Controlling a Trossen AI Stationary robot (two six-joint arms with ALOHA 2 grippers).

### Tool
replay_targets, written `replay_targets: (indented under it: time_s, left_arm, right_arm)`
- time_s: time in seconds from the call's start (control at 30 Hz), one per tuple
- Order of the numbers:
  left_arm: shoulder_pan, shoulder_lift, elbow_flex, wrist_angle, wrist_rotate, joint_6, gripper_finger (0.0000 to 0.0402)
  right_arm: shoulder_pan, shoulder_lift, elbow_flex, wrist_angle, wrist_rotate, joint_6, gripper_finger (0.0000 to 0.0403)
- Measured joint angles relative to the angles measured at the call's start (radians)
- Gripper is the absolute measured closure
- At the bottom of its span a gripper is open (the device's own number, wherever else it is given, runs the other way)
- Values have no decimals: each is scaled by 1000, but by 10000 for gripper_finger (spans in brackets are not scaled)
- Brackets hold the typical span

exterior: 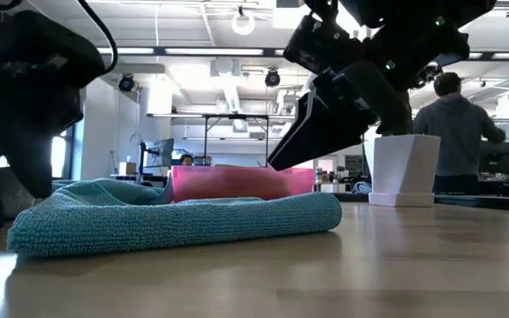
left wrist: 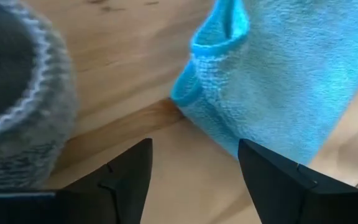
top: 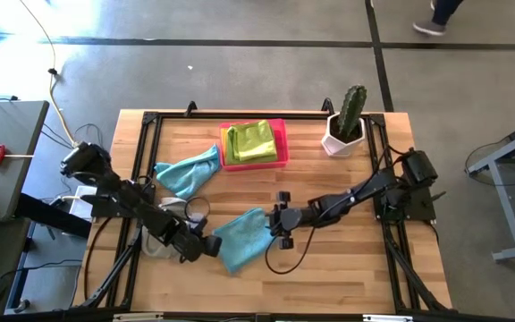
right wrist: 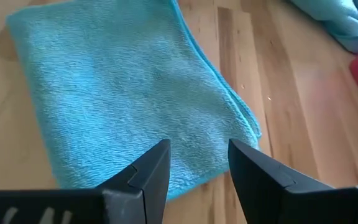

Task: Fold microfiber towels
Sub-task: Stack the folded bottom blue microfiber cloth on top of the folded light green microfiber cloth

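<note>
A teal-blue microfiber towel (top: 244, 237) lies folded flat on the wooden table near its front middle; it also shows in the low view (exterior: 175, 221). My left gripper (top: 211, 246) is open just off the towel's left corner (left wrist: 197, 93), touching nothing. My right gripper (top: 275, 224) is open above the towel's right edge (right wrist: 229, 99), clear of it. A second teal towel (top: 189, 172) lies crumpled farther back. A lime green towel (top: 250, 141) lies folded on the pink tray (top: 280, 125). A grey towel (top: 155, 240) lies bunched under my left arm.
A cactus in a white pot (top: 345, 121) stands at the table's far right. The pink tray (exterior: 237, 184) stands behind the folded towel. Black frame rails run along the table's edges (top: 146, 161). A person (exterior: 453, 132) stands in the room beyond.
</note>
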Motion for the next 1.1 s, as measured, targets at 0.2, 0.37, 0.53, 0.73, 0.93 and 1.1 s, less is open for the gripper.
replay_targets:
  time_s: [0.2, 0.37, 0.53, 0.73, 0.93, 1.1]
  left_arm:
    - [4, 45, 2, 80, -50, -4, 174]
    - [6, 50, 2, 121, -103, 11, 174]
    - [23, 70, 1, 129, -174, 1, 174]
    - [75, 118, 4, 200, -183, 77, 174]
    - [126, 124, 3, 240, -184, 179, 188]
    - [146, 124, 1, 226, -125, 246, 258]
  right_arm:
    - [0, 0, 0, 5, 4, 0, 247]
    - [0, 0, 0, 4, 4, 0, 247]
    - [0, 0, 0, 4, -25, 0, 247]
    - [1, 0, 0, 4, -31, 7, 247]
    - [1, 0, -2, -4, -31, 8, 247]
    - [1, 0, -2, -33, -31, 8, 247]
